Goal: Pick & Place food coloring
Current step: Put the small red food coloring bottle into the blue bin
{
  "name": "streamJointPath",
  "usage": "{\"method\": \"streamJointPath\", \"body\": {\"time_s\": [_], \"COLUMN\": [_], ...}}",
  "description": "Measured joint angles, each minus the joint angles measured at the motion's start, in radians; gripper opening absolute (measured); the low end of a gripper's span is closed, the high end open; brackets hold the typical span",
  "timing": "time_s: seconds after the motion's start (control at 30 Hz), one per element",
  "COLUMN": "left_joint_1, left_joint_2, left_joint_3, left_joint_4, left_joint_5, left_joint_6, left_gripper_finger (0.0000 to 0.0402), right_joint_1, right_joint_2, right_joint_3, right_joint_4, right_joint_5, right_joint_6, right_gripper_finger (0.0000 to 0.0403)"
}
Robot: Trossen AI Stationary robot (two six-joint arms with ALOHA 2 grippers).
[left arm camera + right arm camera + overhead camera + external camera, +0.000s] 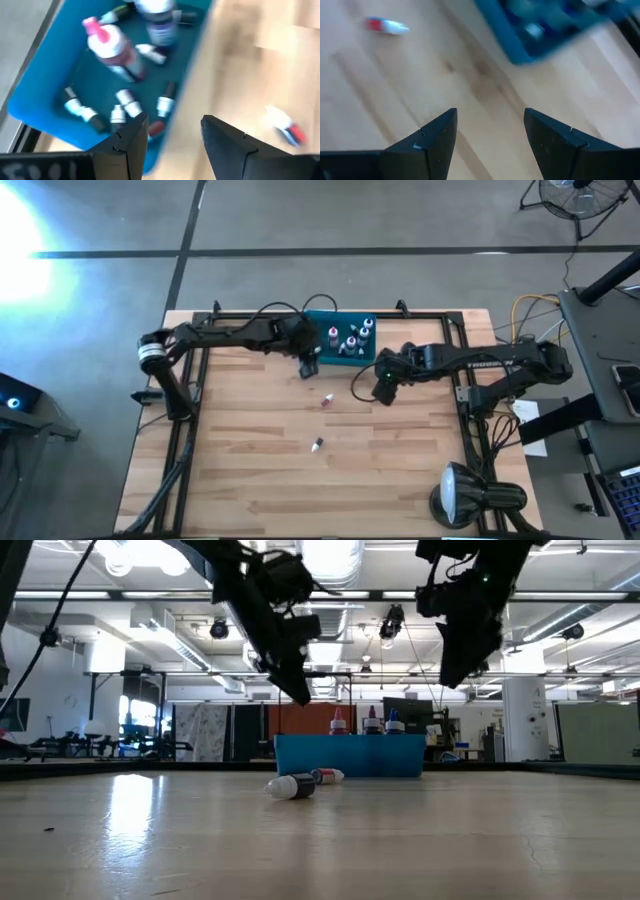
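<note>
Wooden table (250, 470) carries two stray food coloring bottles (327, 401) near the teal bin (322, 328), both grippers hovering empty, fingers apart.

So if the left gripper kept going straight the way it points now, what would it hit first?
Probably the near wall of the teal bin. The left gripper, open and empty, straddles that edge, with small food coloring bottles just inside. Depth is unclear, so it might meet bare table beside it.

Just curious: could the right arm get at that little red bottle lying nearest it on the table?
Probably yes. The right gripper is open and empty, the red bottle lies on bare table, and nothing stands between them.
</note>
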Motion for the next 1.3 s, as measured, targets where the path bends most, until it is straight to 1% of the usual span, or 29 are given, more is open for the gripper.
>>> {"method": "streamJointPath", "body": {"time_s": [0.13,0.23,0.33,0.43,0.5,0.6,0.73,0.9,1.07,1.3], "left_joint_1": [-0.057,-0.091,-0.110,-0.119,-0.127,-0.154,-0.205,-0.266,-0.309,-0.342], "left_joint_2": [-0.042,-0.067,-0.086,-0.098,-0.109,-0.129,-0.171,-0.237,-0.300,-0.371], "left_joint_3": [-0.006,-0.019,-0.046,-0.068,-0.084,-0.121,-0.178,-0.243,-0.317,-0.417], "left_joint_4": [-0.048,-0.081,-0.121,-0.149,-0.167,-0.171,-0.176,-0.177,-0.181,-0.177], "left_joint_5": [-0.005,-0.008,-0.015,-0.015,-0.018,-0.020,-0.056,-0.137,-0.147,-0.173], "left_joint_6": [0.010,-0.012,-0.073,-0.160,-0.217,-0.312,-0.453,-0.563,-0.666,-0.745], "left_gripper_finger": [0.0160,0.0161,0.0161,0.0161,0.0161,0.0161,0.0161,0.0161,0.0161,0.0161], "right_joint_1": [0.000,0.000,-0.004,-0.018,-0.028,-0.038,-0.040,-0.039,-0.039,-0.040], "right_joint_2": [0.000,0.006,0.035,0.086,0.137,0.225,0.359,0.493,0.586,0.686], "right_joint_3": [-0.043,-0.074,-0.089,-0.087,-0.071,-0.039,0.029,0.142,0.234,0.337], "right_joint_4": [0.179,0.331,0.451,0.510,0.520,0.529,0.533,0.512,0.449,0.383], "right_joint_5": [-0.080,-0.120,-0.191,-0.298,-0.332,-0.339,-0.345,-0.362,-0.374,-0.370], "right_joint_6": [-0.193,-0.366,-0.503,-0.573,-0.581,-0.606,-0.756,-0.884,-0.947,-1.025], "right_gripper_finger": [0.0224,0.0224,0.0224,0.0224,0.0224,0.0224,0.0224,0.0224,0.0224,0.0214]}}
